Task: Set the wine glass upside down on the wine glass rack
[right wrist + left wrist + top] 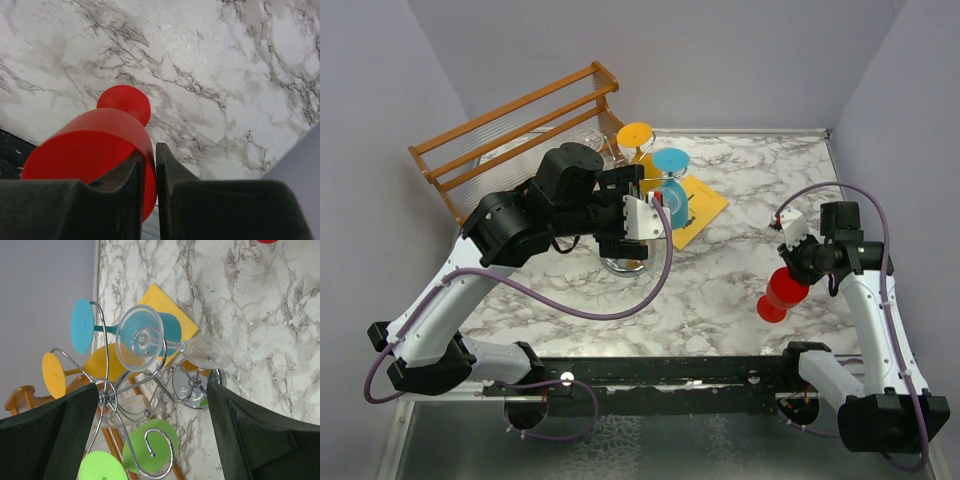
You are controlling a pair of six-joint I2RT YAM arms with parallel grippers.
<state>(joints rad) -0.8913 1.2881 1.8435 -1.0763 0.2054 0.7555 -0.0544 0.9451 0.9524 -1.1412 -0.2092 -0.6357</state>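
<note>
— Marble-patterned table [740,180], grey walls around it. How many racks?
— 2. 1 slatted wooden rack [520,120] stands at the back left. 1 chrome wire rack [191,385] stands near it on a round shiny base, with a yellow mat [162,297] just beside it.
— Glasses?
— 6 that I can count. 5 hang on the wire rack with their feet caught in the curled arms: 1 teal glass [82,326], 1 yellow glass [54,374], 1 green glass [100,467] and 2 clear glasses [140,337]. The 6th, the red wine glass [95,145], is well apart from the rack, on the right side of the table.
— And the 2 grippers?
— The left gripper [152,388] is spread wide, close in front of the wire rack, gripping nothing. The right gripper [149,152] is clenched on the red wine glass, its 2 fingers [175,200] pinching the wall of the bowl at the rim. The foot points down at the marble. Whether it touches, I cannot tell.
</note>
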